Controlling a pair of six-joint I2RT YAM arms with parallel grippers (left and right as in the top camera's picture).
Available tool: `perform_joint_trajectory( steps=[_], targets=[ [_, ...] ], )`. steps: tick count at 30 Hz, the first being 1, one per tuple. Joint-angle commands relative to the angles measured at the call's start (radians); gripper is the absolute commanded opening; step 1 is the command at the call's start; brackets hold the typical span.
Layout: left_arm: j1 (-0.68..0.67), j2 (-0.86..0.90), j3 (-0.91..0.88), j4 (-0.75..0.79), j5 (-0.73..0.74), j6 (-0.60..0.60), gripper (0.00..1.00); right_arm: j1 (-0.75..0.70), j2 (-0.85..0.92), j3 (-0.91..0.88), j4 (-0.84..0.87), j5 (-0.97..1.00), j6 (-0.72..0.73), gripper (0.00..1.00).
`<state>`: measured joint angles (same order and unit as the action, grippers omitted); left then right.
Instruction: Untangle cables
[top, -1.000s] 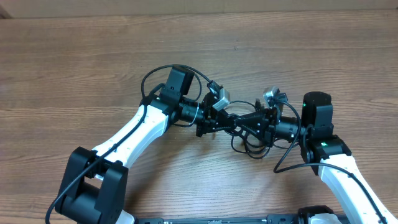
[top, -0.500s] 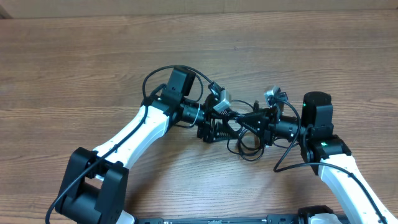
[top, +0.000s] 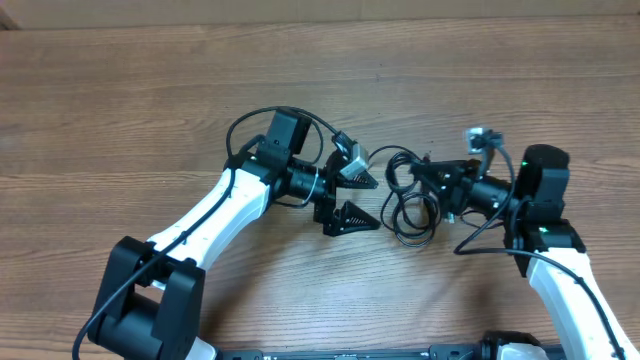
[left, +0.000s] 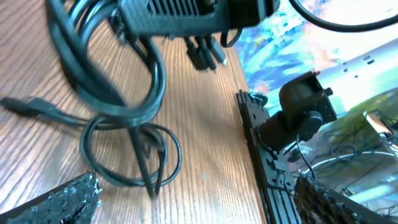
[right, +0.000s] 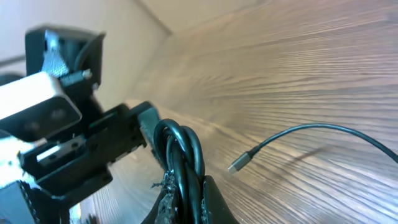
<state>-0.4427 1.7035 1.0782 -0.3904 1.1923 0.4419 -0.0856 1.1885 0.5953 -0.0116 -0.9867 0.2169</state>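
The cables (top: 408, 215) are a bunch of thin black loops hanging right of the table's centre. My right gripper (top: 422, 183) is shut on the bunch's upper part. In the right wrist view its fingers (right: 214, 202) pinch twisted strands of the cables (right: 183, 152), and a free end with a small plug (right: 239, 163) trails over the wood. My left gripper (top: 375, 203) stands open just left of the bunch with nothing in it. In the left wrist view the cables (left: 134, 155) hang in the air ahead of the open left gripper (left: 199, 196), beneath the right gripper's body.
The table (top: 120, 110) is brown wood-grain. Both arm bases (top: 150, 300) stand at its front edge. The left wrist view shows the table edge with a black rail (left: 261, 143) and the right arm's base (left: 301, 115) beyond the cables.
My left gripper has opened and let go of the cables. The right gripper has pulled the bunch to the right, away from the left gripper.
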Motion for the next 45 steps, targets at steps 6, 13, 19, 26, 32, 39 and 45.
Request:
perform_joint_trajectory(
  steps=[6, 13, 19, 26, 32, 39, 45],
  targets=[
    [0.006, -0.028, 0.018, -0.002, -0.006, -0.024, 1.0, -0.033, -0.004, 0.006, 0.045, -0.023, 0.182, 0.04],
    [0.001, -0.028, 0.018, -0.002, 0.013, -0.007, 1.0, -0.033, -0.004, 0.006, 0.1, -0.066, 0.312, 0.04],
    [0.001, -0.028, 0.018, 0.008, 0.04, -0.004, 1.0, -0.033, -0.004, 0.006, 0.137, -0.07, 0.414, 0.04],
    [-0.002, -0.028, 0.018, 0.046, 0.092, 0.015, 1.0, -0.032, -0.004, 0.006, 0.146, -0.1, 0.468, 0.04],
    [-0.031, -0.028, 0.018, 0.113, 0.1, 0.015, 1.0, -0.032, -0.004, 0.006, 0.168, -0.161, 0.468, 0.04],
    [-0.074, -0.028, 0.018, 0.182, 0.099, 0.014, 1.0, -0.032, -0.004, 0.006, 0.168, -0.182, 0.467, 0.04],
    [-0.082, -0.028, 0.018, 0.187, 0.099, 0.014, 0.95, -0.032, -0.004, 0.006, 0.168, -0.19, 0.467, 0.04]
  ],
)
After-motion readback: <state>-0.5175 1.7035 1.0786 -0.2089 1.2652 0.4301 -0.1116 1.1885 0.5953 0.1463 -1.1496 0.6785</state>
